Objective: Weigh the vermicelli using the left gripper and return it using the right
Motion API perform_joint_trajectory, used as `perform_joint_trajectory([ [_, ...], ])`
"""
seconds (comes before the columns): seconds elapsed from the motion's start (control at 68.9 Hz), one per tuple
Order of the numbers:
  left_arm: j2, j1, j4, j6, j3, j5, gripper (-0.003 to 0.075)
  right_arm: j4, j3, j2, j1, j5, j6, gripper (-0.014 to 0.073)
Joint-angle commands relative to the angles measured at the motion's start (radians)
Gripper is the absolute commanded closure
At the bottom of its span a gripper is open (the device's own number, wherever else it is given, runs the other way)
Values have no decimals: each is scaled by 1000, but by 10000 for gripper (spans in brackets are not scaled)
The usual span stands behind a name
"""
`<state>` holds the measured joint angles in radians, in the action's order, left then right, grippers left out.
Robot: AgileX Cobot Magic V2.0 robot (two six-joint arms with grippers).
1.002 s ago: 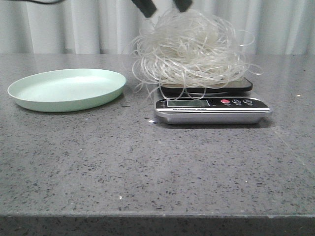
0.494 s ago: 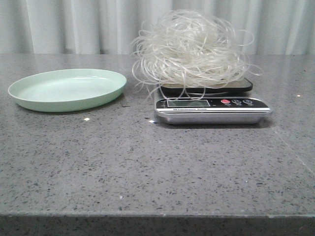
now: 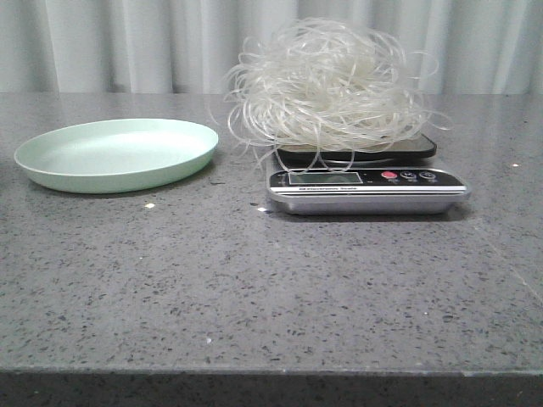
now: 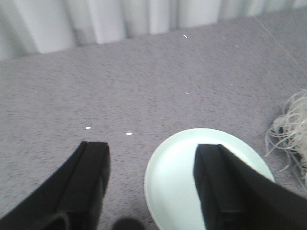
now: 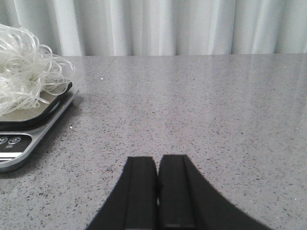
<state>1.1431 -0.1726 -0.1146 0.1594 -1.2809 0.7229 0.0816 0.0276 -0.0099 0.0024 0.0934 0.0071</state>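
The vermicelli (image 3: 327,85) lies as a fluffy whitish tangle on the black platform of a silver kitchen scale (image 3: 366,188); stray strands droop over the display. Its edge also shows in the left wrist view (image 4: 292,129) and the right wrist view (image 5: 26,72). My left gripper (image 4: 152,155) hangs open high above the table, one finger over the pale green plate (image 4: 177,177), nothing between the fingers. My right gripper (image 5: 157,165) is shut and empty, low over bare table to the right of the scale (image 5: 21,139). A dark gripper finger appears at the left edge of the front view, beside the plate.
The pale green plate (image 3: 114,153) sits empty on the left of the grey speckled table (image 3: 271,288). A pleated white curtain (image 3: 127,42) runs along the back. Bare countertop lies in front of the scale and to its right.
A second ago the dark fingers of a gripper showed above the vermicelli at the top of the front view; they have moved away from there. The vermicelli stays on the scale.
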Motion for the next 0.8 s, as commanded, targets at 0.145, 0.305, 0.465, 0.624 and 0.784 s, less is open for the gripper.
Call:
perform_joint_trajectory([
  [0.145,-311,17,59,-10,297,-296,525,-13,-8,-16,1,-75,-7,442],
  [0.305,-479,17,80,-10,494,-395,583,-13,-8,-16,1,-75,-7,442],
  [0.465,-598,17,115,-10,636,-417,583,-13,-8,-16,1,-75,-7,442],
  [0.624,-700,17,115,-10,753,-448,583,-13,-8,-16,1,-75,-7,442],
  [0.784,-773,17,115,-10,836,-520,583,-13,-8,-16,1,-81,-7,442],
])
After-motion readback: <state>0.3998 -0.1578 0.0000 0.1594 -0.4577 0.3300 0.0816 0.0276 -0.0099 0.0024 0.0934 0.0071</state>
